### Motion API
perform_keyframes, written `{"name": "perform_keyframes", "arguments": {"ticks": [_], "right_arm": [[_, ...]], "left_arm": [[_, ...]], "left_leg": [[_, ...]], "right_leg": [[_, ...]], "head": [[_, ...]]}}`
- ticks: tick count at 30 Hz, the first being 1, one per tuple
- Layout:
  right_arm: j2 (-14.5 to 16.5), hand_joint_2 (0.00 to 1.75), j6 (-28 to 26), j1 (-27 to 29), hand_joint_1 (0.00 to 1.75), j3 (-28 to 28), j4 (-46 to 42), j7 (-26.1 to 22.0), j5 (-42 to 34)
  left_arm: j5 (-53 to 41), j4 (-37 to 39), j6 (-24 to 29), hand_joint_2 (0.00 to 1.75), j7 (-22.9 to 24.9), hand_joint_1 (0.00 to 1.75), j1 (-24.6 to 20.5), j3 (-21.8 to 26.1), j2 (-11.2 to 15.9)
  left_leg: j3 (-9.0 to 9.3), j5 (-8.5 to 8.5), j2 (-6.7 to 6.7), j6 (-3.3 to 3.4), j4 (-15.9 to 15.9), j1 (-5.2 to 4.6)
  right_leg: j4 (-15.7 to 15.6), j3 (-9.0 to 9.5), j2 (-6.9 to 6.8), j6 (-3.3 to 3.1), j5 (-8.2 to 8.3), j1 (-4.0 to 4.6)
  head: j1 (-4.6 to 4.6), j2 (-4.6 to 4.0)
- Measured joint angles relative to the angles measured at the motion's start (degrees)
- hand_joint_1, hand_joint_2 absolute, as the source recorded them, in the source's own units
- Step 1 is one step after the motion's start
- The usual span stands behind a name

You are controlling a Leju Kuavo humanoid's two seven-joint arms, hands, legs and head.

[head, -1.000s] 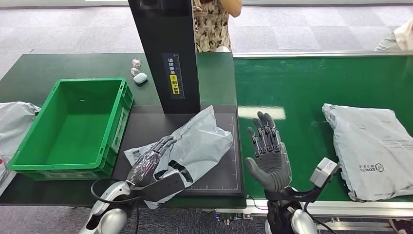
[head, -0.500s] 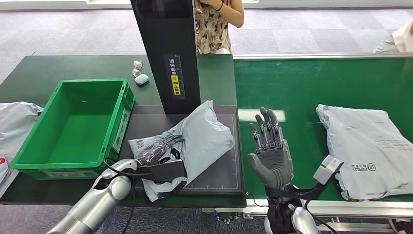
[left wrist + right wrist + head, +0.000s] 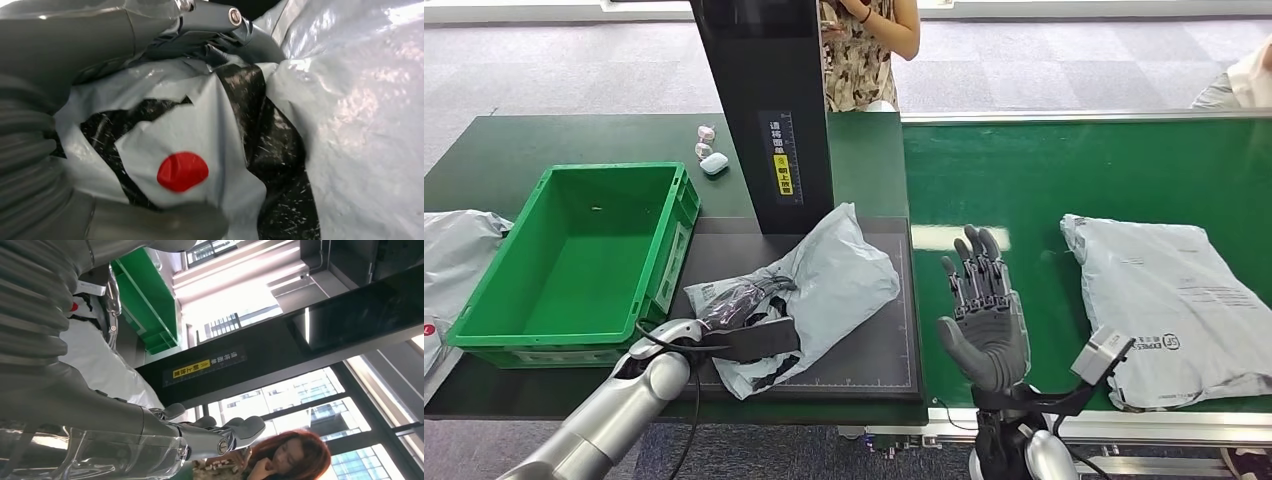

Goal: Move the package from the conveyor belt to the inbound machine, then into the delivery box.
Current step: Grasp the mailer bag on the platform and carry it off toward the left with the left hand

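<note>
From the head view I see the left hand point(image 3: 742, 305) wrapped into the near-left corner of the grey package point(image 3: 809, 295), fingers bunched in the plastic, so I judge the bag is gripped there to drag or lift it. The package lies crumpled on the dark scanning plate point(image 3: 874, 360) of the inbound machine point(image 3: 764, 110), at the foot of its black column, which I take as the middle stop of the task: off the conveyor belt point(image 3: 1024, 180), not yet in the delivery box point(image 3: 574, 260). That green box sits just left of the plate on the table point(image 3: 484, 150), and its nearness suggests a short sideways carry comes next. The right hand point(image 3: 979, 315) stands upright over the near edge of the belt, fingers spread, holding nothing; I read it as parked out of the way. A second grey parcel point(image 3: 1174, 300) lies further right on the belt, and small white items point(image 3: 709, 150) rest far on the table beside the column. A person point(image 3: 864, 50) stands behind the machine. In the left wrist view the package point(image 3: 300, 125) bulges close, its film puckered under the thumb point(image 3: 150, 220), with a red dot point(image 3: 182, 171) between patches of black print. In the right wrist view the right hand point(image 3: 150, 435) has its fingers extended and bare, with the column point(image 3: 280, 350) and the green box point(image 3: 145, 300) beyond.
</note>
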Motion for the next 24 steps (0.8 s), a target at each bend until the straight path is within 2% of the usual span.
{"name": "perform_keyframes", "arguments": {"ticks": [9,15,19,24], "right_arm": [[-0.3,1.75,0.0,1.1,0.00,0.0,-0.6,0.0,0.2],[-0.3,1.75,-0.4,1.6,0.00,0.0,-1.3,-0.1,0.9],[-0.3,1.75,-1.0,2.6,0.00,-0.1,-2.2,-0.1,1.5],[-0.3,1.75,-1.6,4.3,0.00,-0.3,-3.6,-0.1,2.0]], "left_arm": [[0.9,0.5,1.3,1.75,-0.5,1.75,-1.2,0.0,0.1],[3.3,-0.1,6.2,1.75,-1.5,1.75,-0.3,0.9,0.2],[6.8,-4.4,11.7,1.75,-2.3,1.75,3.3,4.2,0.5],[11.0,-16.9,21.6,1.75,-5.2,1.75,11.4,11.6,0.6]], "left_leg": [[-0.03,-0.01,0.00,0.00,0.0,0.00],[-0.09,-0.01,0.02,0.00,0.0,0.00],[-0.20,-0.01,0.11,-0.01,0.0,0.00],[-0.53,-0.04,0.18,-0.05,0.0,0.00]], "right_leg": [[0.0,-0.02,0.02,0.01,-0.02,0.00],[0.0,-0.09,0.05,0.02,-0.02,0.00],[0.0,-0.26,0.18,0.00,-0.01,0.00],[0.0,-0.64,0.29,0.00,-0.01,0.00]], "head": [[0.01,0.00],[0.01,0.00],[0.01,0.00],[0.00,0.00]]}}
